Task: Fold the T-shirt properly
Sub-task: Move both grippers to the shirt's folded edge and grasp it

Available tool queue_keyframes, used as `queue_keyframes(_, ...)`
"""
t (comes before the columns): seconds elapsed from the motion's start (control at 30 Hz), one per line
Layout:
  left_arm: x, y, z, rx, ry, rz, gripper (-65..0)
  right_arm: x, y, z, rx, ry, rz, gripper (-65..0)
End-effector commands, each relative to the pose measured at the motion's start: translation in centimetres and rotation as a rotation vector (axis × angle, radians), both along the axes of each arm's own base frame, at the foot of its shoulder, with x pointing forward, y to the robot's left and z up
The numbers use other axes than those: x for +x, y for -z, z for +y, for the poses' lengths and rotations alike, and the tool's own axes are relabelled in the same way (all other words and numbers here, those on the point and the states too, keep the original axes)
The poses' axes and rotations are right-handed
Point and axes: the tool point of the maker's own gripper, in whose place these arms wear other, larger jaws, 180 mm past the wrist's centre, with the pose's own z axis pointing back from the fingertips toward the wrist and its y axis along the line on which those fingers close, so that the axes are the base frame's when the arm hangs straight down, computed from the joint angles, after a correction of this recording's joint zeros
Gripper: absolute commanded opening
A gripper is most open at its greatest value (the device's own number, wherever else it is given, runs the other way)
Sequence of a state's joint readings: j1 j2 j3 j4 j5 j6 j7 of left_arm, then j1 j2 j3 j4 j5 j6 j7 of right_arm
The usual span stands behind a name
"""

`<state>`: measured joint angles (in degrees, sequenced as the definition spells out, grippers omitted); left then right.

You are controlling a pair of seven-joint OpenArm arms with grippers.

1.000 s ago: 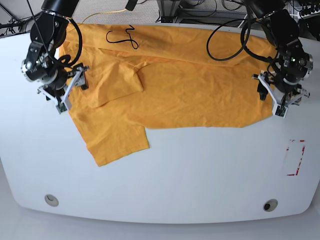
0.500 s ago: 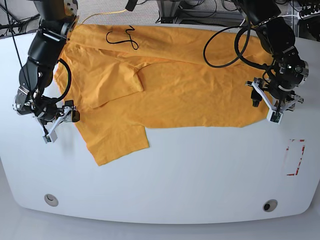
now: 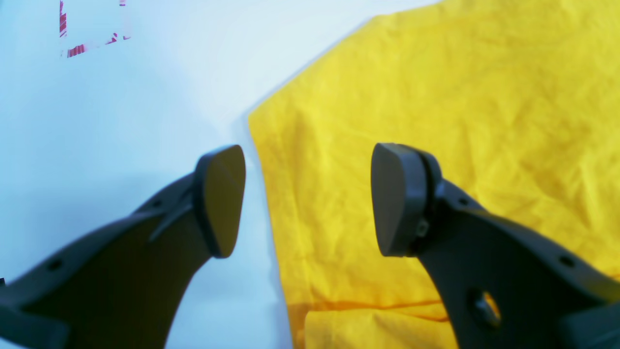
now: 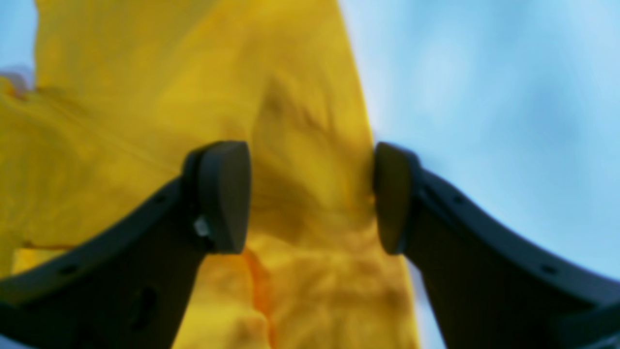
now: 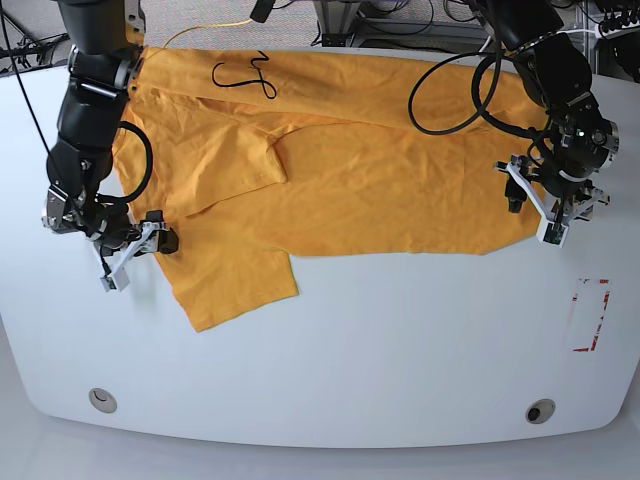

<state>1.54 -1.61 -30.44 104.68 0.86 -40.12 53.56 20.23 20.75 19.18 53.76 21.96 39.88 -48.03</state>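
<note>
The orange-yellow T-shirt (image 5: 380,170) lies spread across the far half of the white table, with black lettering (image 5: 245,75) near its top edge and one sleeve (image 5: 235,285) pointing toward the front. My right gripper (image 5: 140,255) sits low at the shirt's left edge. In its blurred wrist view the right gripper (image 4: 312,196) is open with T-shirt (image 4: 145,97) fabric lying between the pads. My left gripper (image 5: 535,208) hovers at the shirt's right corner. Seen from the wrist, the left gripper (image 3: 307,198) is open and straddles the T-shirt (image 3: 460,97) edge, one finger over bare table.
A red-marked rectangle (image 5: 590,315) is taped on the table to the front right, and the same red-marked rectangle (image 3: 92,29) shows in the left wrist view. Black arm cables (image 5: 450,90) loop above the shirt. Two round holes (image 5: 102,400) (image 5: 541,411) sit near the front rim.
The right arm has swung from above the shirt's left shoulder area down and forward to the left edge by the sleeve. The left arm has shifted only slightly.
</note>
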Motion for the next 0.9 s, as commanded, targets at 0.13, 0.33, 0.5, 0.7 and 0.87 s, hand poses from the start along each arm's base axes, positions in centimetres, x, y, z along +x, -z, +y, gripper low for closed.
queue_keyframes(0.13,1.6,-0.5,1.7,-0.042,-0.083,-0.044,-22.1,0.2,0.2,1.4,0.002,-0.026,0.012,-38.8)
queue_keyframes(0.33,2.8,-0.1,4.4,-0.093,-0.232,-0.051,-12.2,0.3,0.2,1.5,0.005,-0.027,0.011,-47.7)
queue_keyframes(0.5,4.1,1.6,5.0,-0.148,-0.26,-0.008,-12.2,0.3,0.1,1.5,0.004,-0.027,0.011,-57.2)
queue_keyframes(0.7,4.9,2.8,6.3,-0.209,-0.308,0.02,-12.1,0.2,0.2,1.5,0.003,-0.029,0.013,-60.2)
queue_keyframes(0.87,5.8,4.3,5.4,-0.264,-0.303,0.063,-12.1,0.4,-0.3,1.5,-0.001,-0.032,-0.001,-60.2)
